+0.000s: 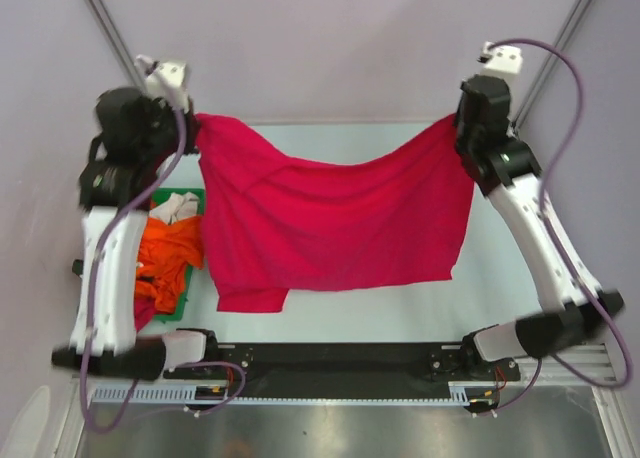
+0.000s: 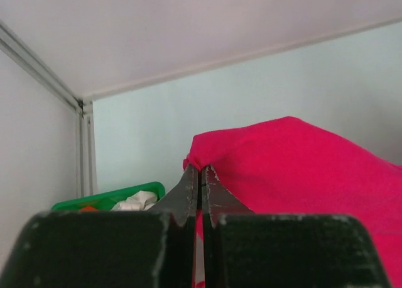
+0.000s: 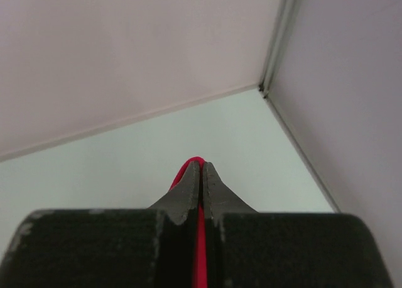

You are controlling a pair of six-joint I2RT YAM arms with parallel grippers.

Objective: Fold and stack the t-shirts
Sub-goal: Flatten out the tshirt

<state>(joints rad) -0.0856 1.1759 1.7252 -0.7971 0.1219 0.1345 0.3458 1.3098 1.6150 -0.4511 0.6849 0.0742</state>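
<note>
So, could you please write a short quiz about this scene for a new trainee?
1. True or false: the red t-shirt is already folded into a neat stack.
2. What lies in the green bin? A) an orange garment and a white cloth; B) a blue towel; C) two shoes.
3. Fill in: the left fingers and the right fingers are both ___ on the shirt.
Key: 1 false, it hangs spread out between the two pairs of fingers. 2 A. 3 shut.
</note>
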